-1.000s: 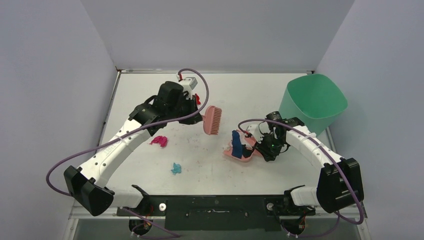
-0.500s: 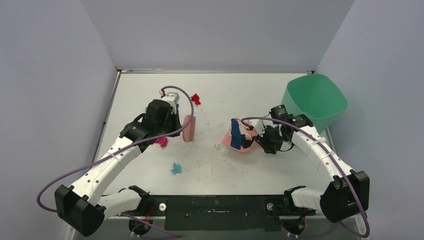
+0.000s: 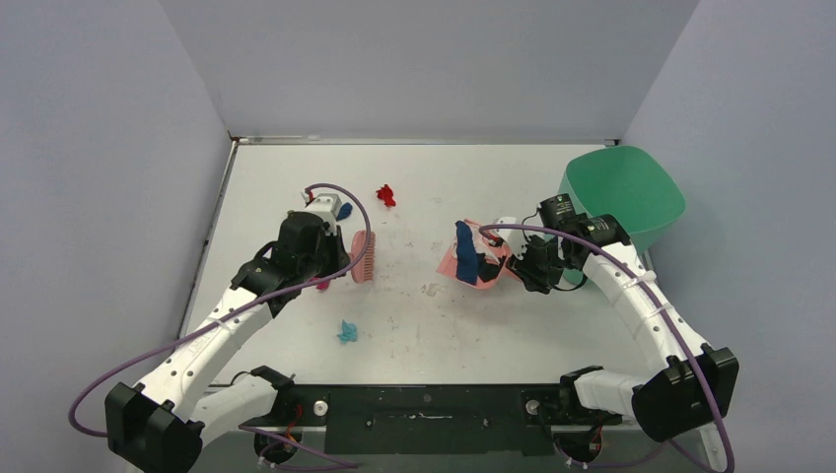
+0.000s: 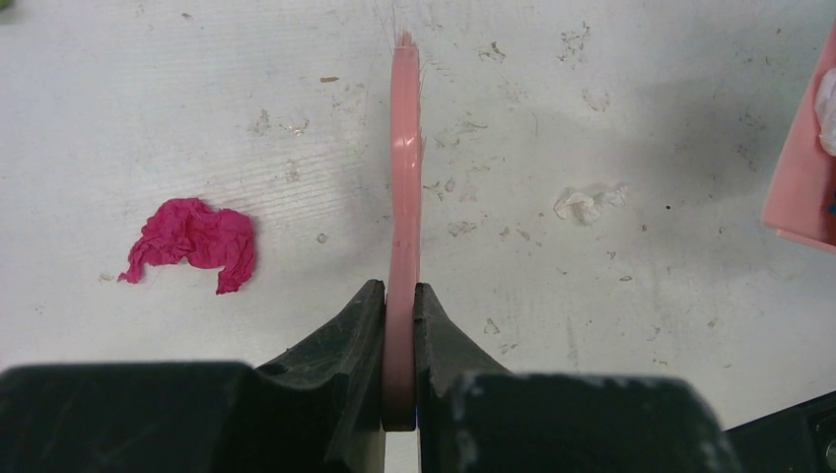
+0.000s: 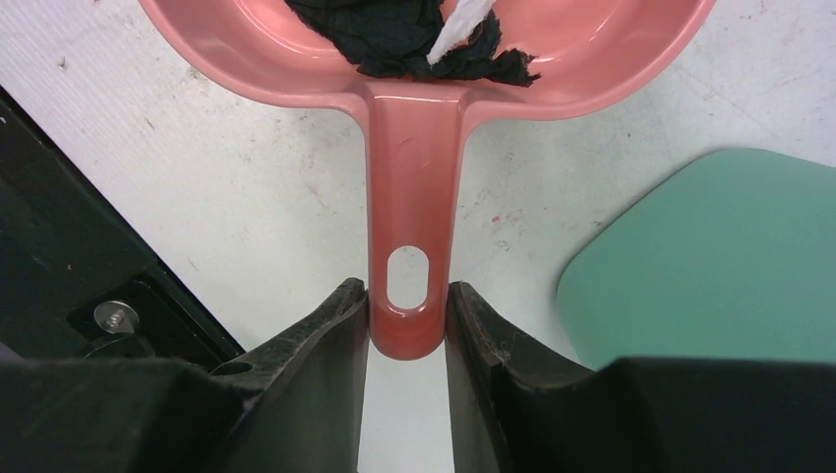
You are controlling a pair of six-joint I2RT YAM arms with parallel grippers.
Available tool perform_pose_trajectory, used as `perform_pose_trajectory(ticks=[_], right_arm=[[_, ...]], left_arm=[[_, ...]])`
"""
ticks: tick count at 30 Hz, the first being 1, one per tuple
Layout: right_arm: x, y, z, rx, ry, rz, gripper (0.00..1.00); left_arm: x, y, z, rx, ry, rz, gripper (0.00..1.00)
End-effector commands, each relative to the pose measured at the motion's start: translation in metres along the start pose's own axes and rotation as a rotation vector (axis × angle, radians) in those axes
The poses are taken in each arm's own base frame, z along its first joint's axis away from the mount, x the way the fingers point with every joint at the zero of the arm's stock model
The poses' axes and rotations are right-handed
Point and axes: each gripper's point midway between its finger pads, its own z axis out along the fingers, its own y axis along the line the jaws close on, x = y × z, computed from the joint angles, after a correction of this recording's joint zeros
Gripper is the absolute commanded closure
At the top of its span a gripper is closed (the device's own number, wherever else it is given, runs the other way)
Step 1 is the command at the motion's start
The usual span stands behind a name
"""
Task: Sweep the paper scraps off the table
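My left gripper [image 3: 338, 258] [image 4: 399, 292] is shut on the handle of the pink brush [image 3: 363, 256] [image 4: 404, 158], held edge-on over the table [image 3: 473, 177]. A magenta scrap [image 4: 192, 241] lies just left of the brush, a small white scrap [image 4: 587, 202] to its right. On the table also lie a red scrap [image 3: 385, 195], a blue one [image 3: 342, 210] and a cyan one [image 3: 347, 331]. My right gripper [image 3: 529, 264] [image 5: 407, 294] is shut on the handle of the pink dustpan [image 3: 473, 268] [image 5: 409, 128]. A dark blue scrap [image 3: 463, 251] [image 5: 394, 44] and a white bit [image 5: 458, 25] are in the pan.
A green bin [image 3: 621, 197] [image 5: 710, 256] stands at the table's right edge, right beside my right wrist. Grey-lilac walls close the left, back and right sides. The black base plate [image 3: 424, 414] runs along the near edge.
My left arm has swung the brush left and nearer, from mid-table to beside the magenta scrap. My right arm has carried the dustpan a little farther back, toward the bin.
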Motion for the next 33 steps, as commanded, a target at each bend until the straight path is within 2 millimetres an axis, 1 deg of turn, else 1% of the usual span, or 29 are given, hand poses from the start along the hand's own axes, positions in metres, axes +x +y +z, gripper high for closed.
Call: perform_pose_trajectory(ticks=[1,8,13,16,20,23,27,33], right_arm=[[-0.015,-0.011,-0.013,0.031,-0.040,-0.028,0.95],[-0.037,-0.024,-0.026,0.042,-0.093,-0.052,0.95],[-0.049,-0.036,-0.040,0.045,-0.110,-0.064,0.95],[-0.052,-0.043,-0.050,0.037,-0.131,-0.042,0.95],[-0.058,-0.051,-0.067,0.053,-0.175,0.020,0.95],[-0.065,-0.054,-0.084,0.082,-0.217,0.029,0.95],[-0.078,-0.056,-0.102,0.121,-0.285,0.083,0.95],[-0.086,-0.070,-0.125,0.207,-0.355,0.161,0.95]], left_arm=[[-0.025,-0.007,-0.001,0.039,-0.095,0.004,1.00],[-0.019,-0.002,0.005,0.012,-0.064,0.014,1.00],[-0.019,0.001,0.005,-0.002,-0.067,0.016,1.00],[-0.020,0.003,0.005,-0.007,-0.077,0.016,1.00],[-0.018,0.004,0.008,-0.010,-0.062,0.015,1.00],[-0.017,0.003,0.009,-0.007,-0.051,0.015,1.00],[-0.017,0.004,0.010,-0.004,-0.048,0.012,1.00],[-0.016,0.003,0.010,0.004,-0.046,0.014,1.00]])
